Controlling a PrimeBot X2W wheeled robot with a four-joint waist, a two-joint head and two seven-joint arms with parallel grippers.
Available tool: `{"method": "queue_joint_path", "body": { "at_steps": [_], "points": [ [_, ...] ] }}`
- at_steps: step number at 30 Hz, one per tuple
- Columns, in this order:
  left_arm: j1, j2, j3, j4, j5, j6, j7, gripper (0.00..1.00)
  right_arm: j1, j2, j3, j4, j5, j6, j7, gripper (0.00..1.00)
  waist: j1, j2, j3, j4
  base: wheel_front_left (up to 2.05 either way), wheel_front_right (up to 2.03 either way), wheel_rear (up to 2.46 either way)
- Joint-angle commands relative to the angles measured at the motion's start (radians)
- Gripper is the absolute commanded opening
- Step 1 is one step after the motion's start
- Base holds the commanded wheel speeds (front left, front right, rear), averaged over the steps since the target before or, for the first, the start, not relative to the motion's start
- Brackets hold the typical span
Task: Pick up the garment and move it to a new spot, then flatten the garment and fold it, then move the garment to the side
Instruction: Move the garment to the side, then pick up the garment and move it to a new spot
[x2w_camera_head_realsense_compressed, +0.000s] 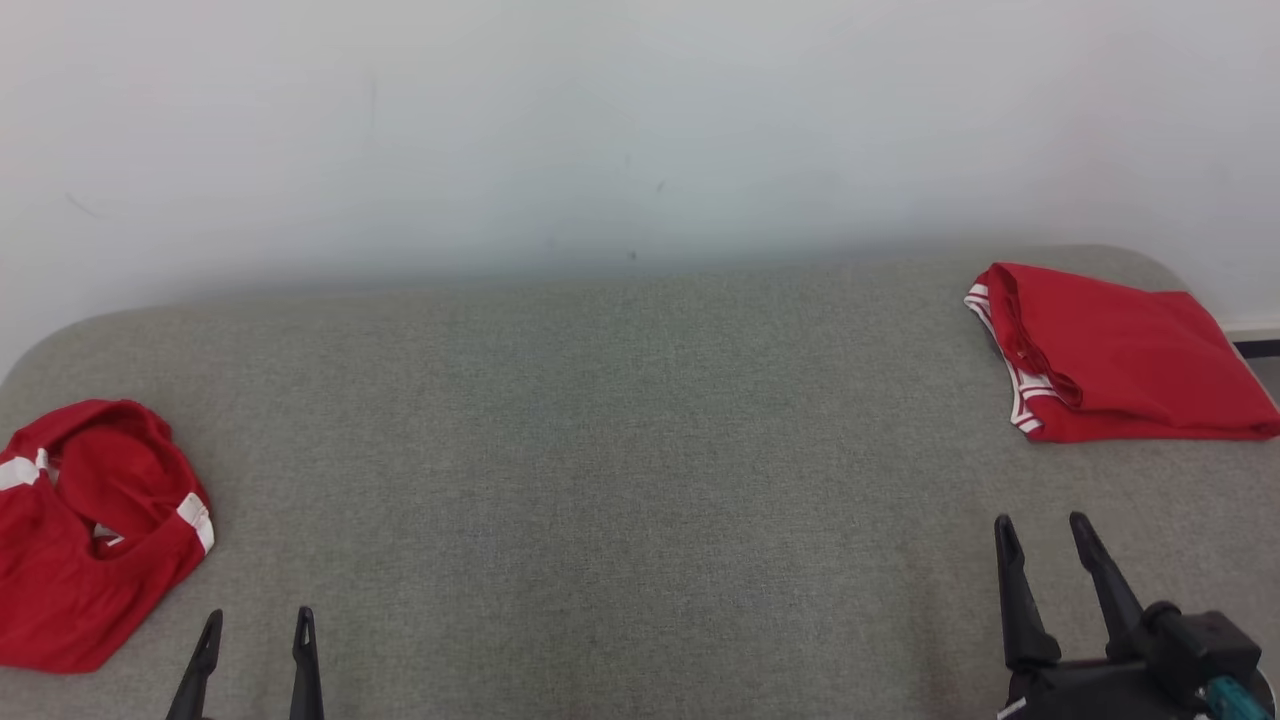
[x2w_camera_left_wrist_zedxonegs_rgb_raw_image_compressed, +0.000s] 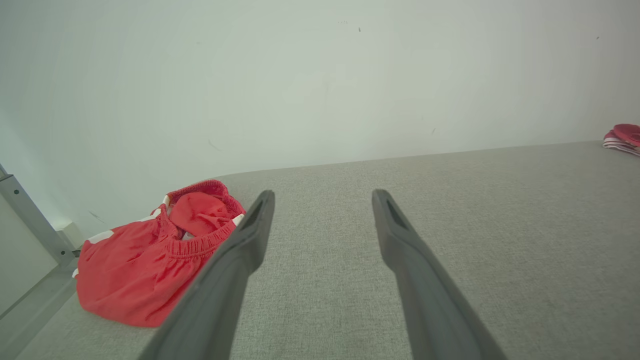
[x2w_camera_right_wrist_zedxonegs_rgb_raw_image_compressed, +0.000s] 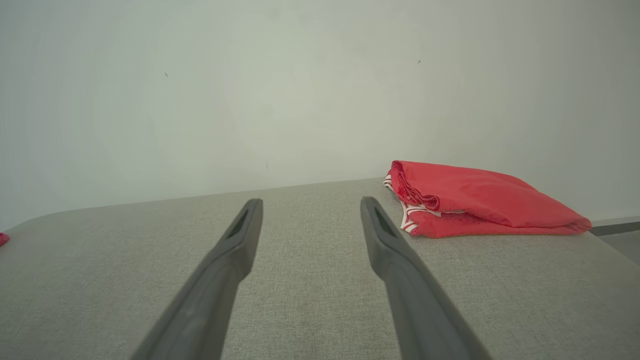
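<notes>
Crumpled red shorts (x2w_camera_head_realsense_compressed: 90, 540) (elastic waistband up, white stripes showing) lie at the grey tabletop's (x2w_camera_head_realsense_compressed: 600, 450) left edge. Just beside them the left gripper (x2w_camera_head_realsense_compressed: 258, 615) stands with fingers apart and empty, as does the right gripper (x2w_camera_head_realsense_compressed: 1040, 522). A folded red garment (x2w_camera_head_realsense_compressed: 1120, 355) sits in the far right corner.

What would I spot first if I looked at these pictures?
Two bright red things on the grey surface catch the eye first: a crumpled garment at the left edge and a folded garment at the far right corner. Next come the left gripper and the right gripper at the bottom, both open and empty.
</notes>
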Motion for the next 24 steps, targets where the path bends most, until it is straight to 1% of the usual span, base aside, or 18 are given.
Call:
{"method": "queue_joint_path", "body": {
  "at_steps": [1, 14, 24],
  "points": [
    [0.009, -0.002, -0.002, 0.007, 0.000, 0.001, -0.003, 1.00, 0.032, 0.016, -0.006, -0.007, -0.011, -0.003, 0.000, 1.00, 0.0000, 0.0000, -0.014, 0.010, 0.00, 0.00, 0.00],
    [0.024, 0.022, -0.025, 0.036, 0.040, 0.015, -0.003, 1.00, 0.103, 0.069, -0.010, -0.003, -0.040, -0.003, 0.000, 1.00, 0.0000, 0.0000, -0.030, 0.027, 0.00, 0.00, 0.00],
    [0.018, 0.040, -0.036, 0.064, 0.048, 0.029, -0.003, 1.00, 0.111, 0.080, -0.020, -0.021, -0.057, -0.003, 0.000, 1.00, 0.0000, 0.0000, -0.034, 0.035, 0.00, 0.00, 0.00]
  ]
}}
